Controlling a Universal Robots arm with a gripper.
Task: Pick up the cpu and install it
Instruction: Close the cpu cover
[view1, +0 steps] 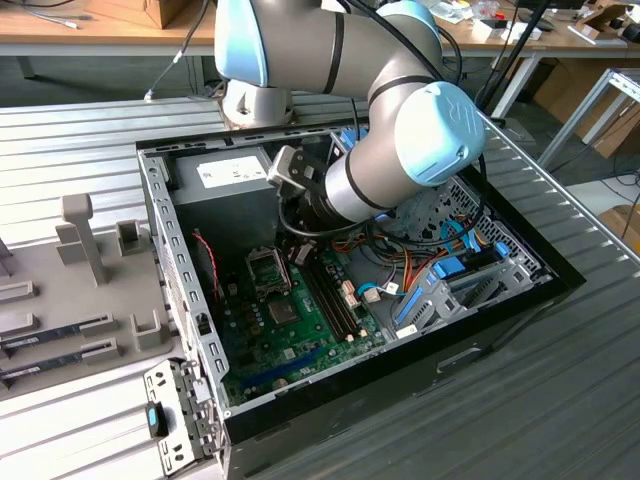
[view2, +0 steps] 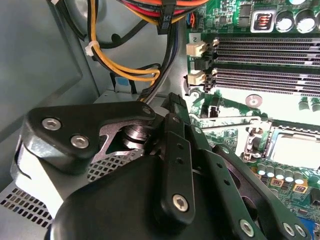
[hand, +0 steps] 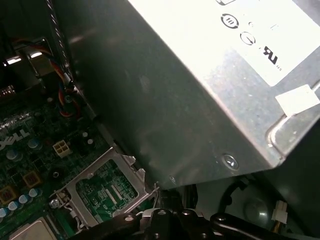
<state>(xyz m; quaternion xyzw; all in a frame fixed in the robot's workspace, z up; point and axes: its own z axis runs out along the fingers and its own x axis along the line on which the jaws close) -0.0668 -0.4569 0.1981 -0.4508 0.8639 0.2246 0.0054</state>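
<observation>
Plainly, the biggest thing is the computer case (view1: 180, 290), laid on its side with the cover off so the arm (view1: 400, 150) can reach down into it. The case is thin perforated sheet steel with a black outer rim. Tucked in its far corner is the power box (view1: 225, 185), a smooth dull-grey metal block with a white label. The green board (view1: 300, 340) lies flat on the floor of the case, crowded with small parts, long dark ribbed memory slots (view2: 265, 60) and bundled yellow and orange wires (view2: 120, 65).

The gripper (view2: 172, 107) is matte black with bolted links, and it hangs low beside the power box, near the socket (view1: 262, 268). It is shut and not holding anything.

The socket's hinged steel frame (hand: 102, 187) stands swung up, which leaves the seat uncovered. In the second wrist view a pale square (view2: 300, 150) lies in that seat. It may be the cpu or it may be bare contacts; I cannot say which.
</observation>
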